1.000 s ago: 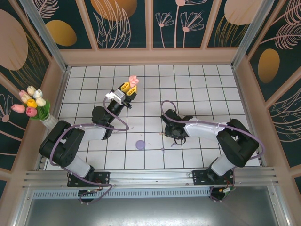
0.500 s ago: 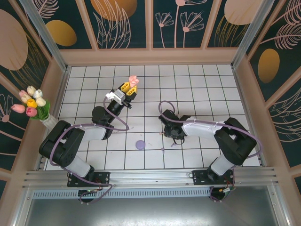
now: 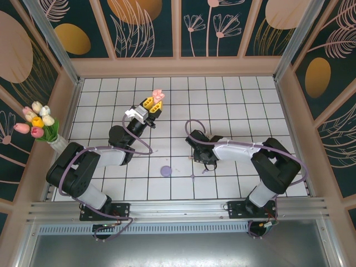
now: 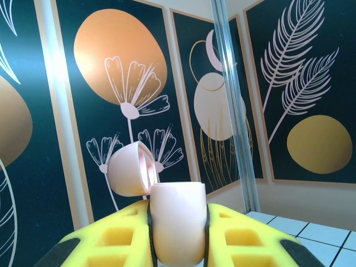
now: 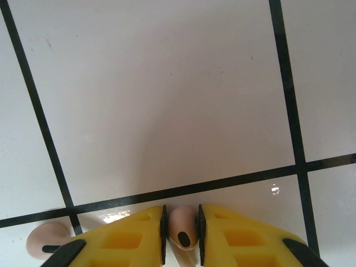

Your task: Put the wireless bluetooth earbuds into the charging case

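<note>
The pale pink charging case (image 4: 178,219) stands upright between the yellow fingers of my left gripper (image 4: 178,247), which is shut on it. Its lid (image 4: 128,169) hangs open to the left. In the top view the case (image 3: 157,94) is held above the tiles at the back. My right gripper (image 5: 182,225) is down at the tiled floor, its pads closed against both sides of a pale pink earbud (image 5: 182,233). A second pale pink earbud (image 5: 40,243) lies just left of the left finger. A tiny purple earbud (image 3: 192,177) lies on a tile in front of the right arm (image 3: 233,151).
A round purple disc (image 3: 166,171) lies on the tiles between the two arms. A vase of tulips (image 3: 38,123) stands at the left wall. Panelled walls close in the tiled floor (image 3: 245,105) on three sides.
The right arm has shifted slightly left and its jaws have narrowed onto the pink earbud. The left arm and the case have not moved.
</note>
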Robot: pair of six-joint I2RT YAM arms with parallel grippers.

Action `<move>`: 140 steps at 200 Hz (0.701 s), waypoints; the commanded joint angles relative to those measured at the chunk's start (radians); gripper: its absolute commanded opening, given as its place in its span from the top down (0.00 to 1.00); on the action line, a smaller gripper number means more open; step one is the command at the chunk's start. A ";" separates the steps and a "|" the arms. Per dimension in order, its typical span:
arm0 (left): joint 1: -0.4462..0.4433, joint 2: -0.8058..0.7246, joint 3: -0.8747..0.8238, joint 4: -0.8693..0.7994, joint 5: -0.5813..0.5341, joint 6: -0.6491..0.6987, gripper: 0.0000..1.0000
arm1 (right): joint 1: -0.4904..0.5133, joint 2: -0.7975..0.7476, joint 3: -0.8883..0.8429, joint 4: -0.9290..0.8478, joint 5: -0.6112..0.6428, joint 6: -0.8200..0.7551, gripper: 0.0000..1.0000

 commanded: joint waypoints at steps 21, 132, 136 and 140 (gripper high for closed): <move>-0.006 -0.007 0.019 0.071 0.027 -0.016 1.00 | 0.002 -0.042 -0.035 0.047 -0.032 0.005 0.80; -0.007 -0.012 0.031 0.047 0.081 -0.029 1.00 | -0.161 -0.382 -0.052 0.209 -0.062 -0.098 0.81; -0.005 -0.011 0.032 0.045 0.086 -0.031 1.00 | -0.174 -0.393 -0.046 0.217 -0.070 -0.108 0.81; -0.006 -0.012 0.035 0.041 0.093 -0.032 1.00 | -0.184 -0.404 -0.040 0.229 -0.080 -0.117 0.81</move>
